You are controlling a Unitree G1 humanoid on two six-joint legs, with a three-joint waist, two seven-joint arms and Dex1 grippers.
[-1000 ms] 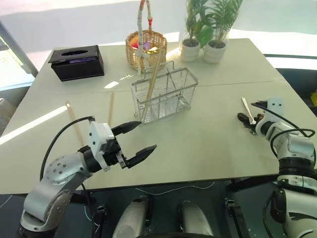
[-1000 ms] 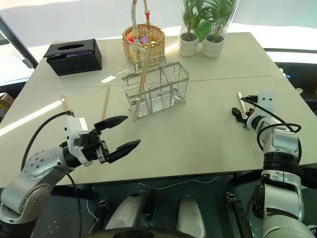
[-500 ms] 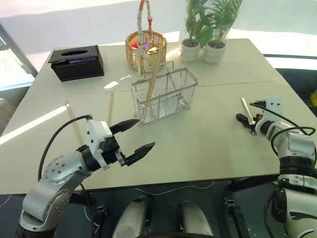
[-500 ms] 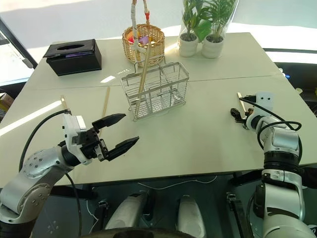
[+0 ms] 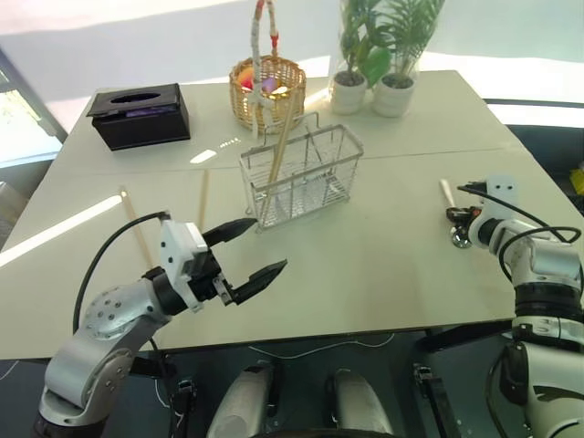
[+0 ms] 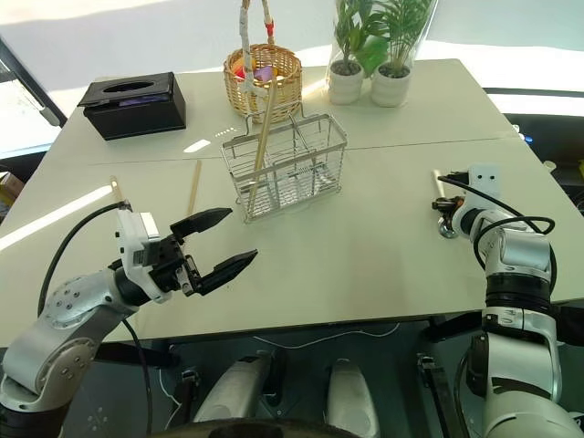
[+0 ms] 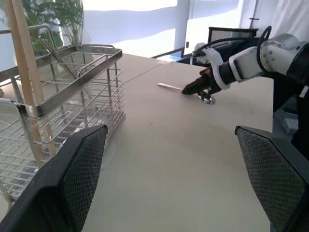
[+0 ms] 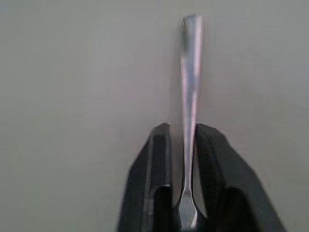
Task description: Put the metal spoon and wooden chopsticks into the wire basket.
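The metal spoon point(image 8: 188, 87) lies at the table's right side, and my right gripper point(image 5: 461, 216) is closing on its handle. Its bowl point(image 5: 459, 240) points toward me, and the handle tip point(image 5: 446, 188) points away. The wire basket point(image 5: 306, 173) stands mid-table with two of the wooden chopsticks point(image 5: 281, 146) leaning upright inside it. Two more chopsticks point(image 5: 204, 196) point(image 5: 135, 224) lie flat on the table to its left. My left gripper point(image 5: 268, 245) hovers open in front of the basket, holding nothing. In the left wrist view the basket point(image 7: 63, 111) is close by.
A black tissue box point(image 5: 140, 114) sits at the back left. A round wicker basket point(image 5: 267, 91) with a tall handle stands right behind the wire basket. Two potted plants point(image 5: 349, 91) point(image 5: 394, 94) stand at the back right. The table's front edge runs just below both grippers.
My right gripper's fingers are closing on the spoon handle, and the spoon has shifted a little between them. The left arm has stayed where it was.
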